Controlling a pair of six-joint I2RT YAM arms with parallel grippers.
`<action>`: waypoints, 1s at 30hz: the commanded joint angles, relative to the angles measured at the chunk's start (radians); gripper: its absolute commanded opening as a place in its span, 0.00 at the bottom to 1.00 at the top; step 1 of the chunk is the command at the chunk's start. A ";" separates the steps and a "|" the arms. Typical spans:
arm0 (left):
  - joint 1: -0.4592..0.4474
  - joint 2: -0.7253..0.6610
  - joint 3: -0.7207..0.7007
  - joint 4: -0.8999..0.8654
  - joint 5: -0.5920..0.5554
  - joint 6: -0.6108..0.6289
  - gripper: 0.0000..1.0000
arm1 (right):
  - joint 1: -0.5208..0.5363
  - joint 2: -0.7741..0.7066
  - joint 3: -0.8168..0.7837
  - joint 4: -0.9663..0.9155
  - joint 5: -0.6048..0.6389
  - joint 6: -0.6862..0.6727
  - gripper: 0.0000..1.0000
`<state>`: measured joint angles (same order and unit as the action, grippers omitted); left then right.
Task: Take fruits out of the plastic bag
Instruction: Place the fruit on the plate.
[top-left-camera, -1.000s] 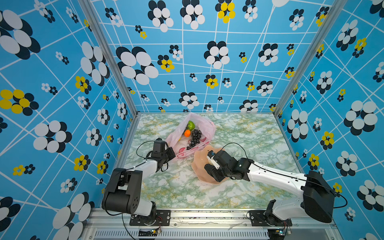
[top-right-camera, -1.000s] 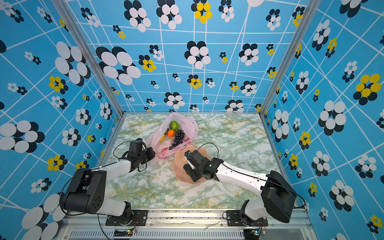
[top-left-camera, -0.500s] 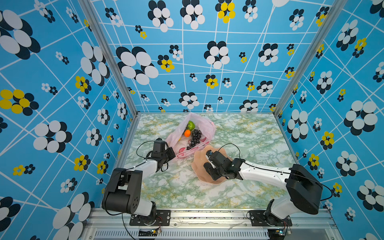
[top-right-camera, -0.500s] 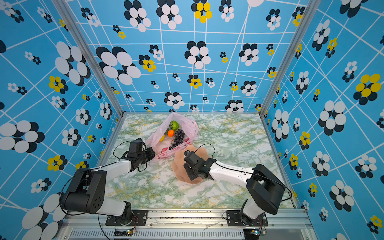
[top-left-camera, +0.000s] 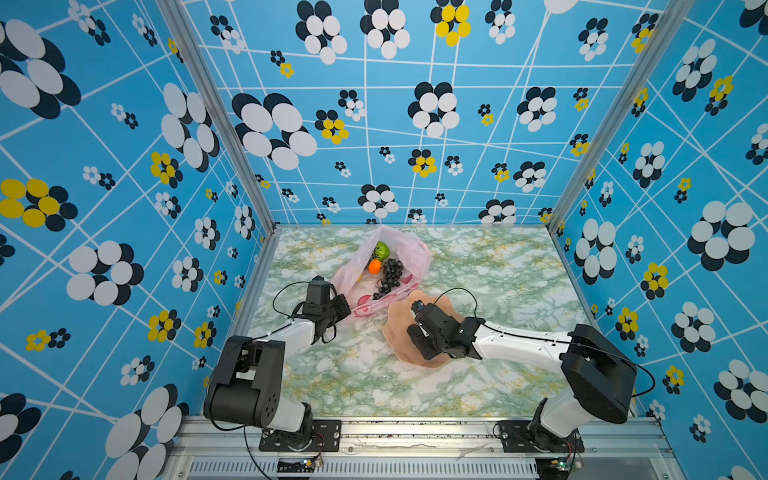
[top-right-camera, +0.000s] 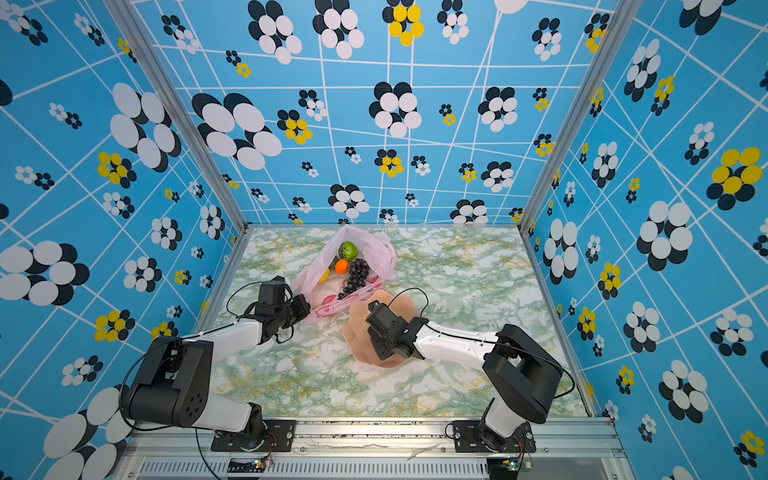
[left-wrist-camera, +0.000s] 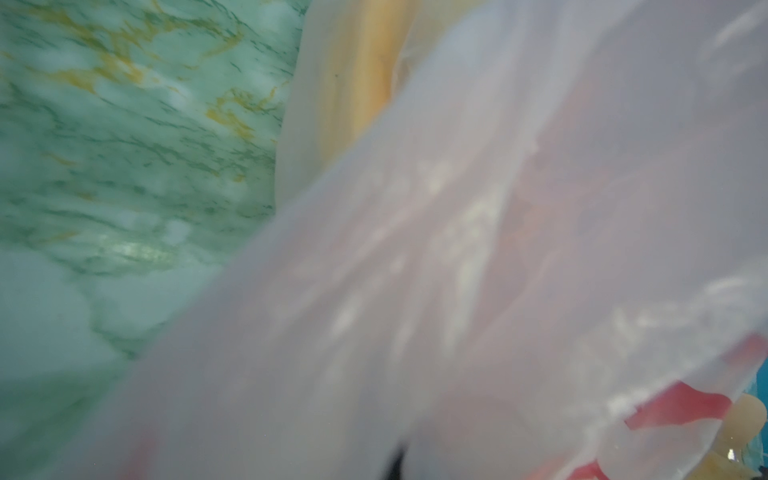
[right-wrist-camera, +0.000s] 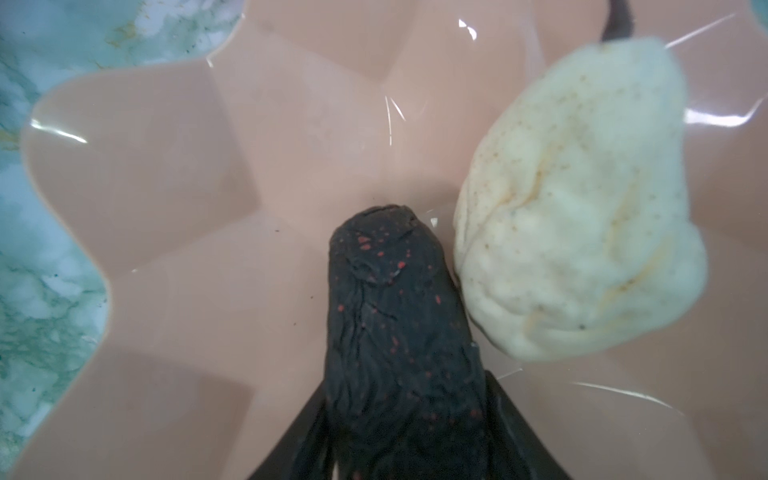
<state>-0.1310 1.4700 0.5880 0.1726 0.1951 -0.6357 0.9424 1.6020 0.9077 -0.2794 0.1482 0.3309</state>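
The left gripper (top-left-camera: 343, 308) was pressed shut, pinching the near edge of the plastic bag (top-left-camera: 412, 252), which held grapes (top-left-camera: 390, 272), an orange (top-left-camera: 374, 266) and a green fruit (top-left-camera: 381, 250). The right gripper (right-wrist-camera: 405, 386) straddled a dark avocado (right-wrist-camera: 386, 270) on the peach plate (right-wrist-camera: 166, 166), beside a pale piece (right-wrist-camera: 573, 199); whether it pinched, I couldn't tell.

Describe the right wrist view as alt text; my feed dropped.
A dark avocado lies between the fingers of the right gripper on a peach scalloped plate; whether it is gripped is unclear. A pale piece lies close beside it on the plate.
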 joint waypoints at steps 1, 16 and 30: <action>0.002 0.014 0.004 -0.002 0.010 0.006 0.00 | 0.008 -0.018 0.008 -0.011 0.013 0.000 0.59; -0.014 -0.001 0.007 -0.019 0.025 -0.001 0.00 | 0.008 -0.196 0.071 -0.147 0.024 0.002 0.74; -0.022 -0.456 -0.185 -0.318 -0.122 -0.071 0.00 | 0.005 -0.139 0.263 -0.099 0.031 -0.090 0.74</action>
<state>-0.1509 1.1057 0.4370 -0.0204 0.1333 -0.6811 0.9424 1.4231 1.1355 -0.4015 0.1741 0.2657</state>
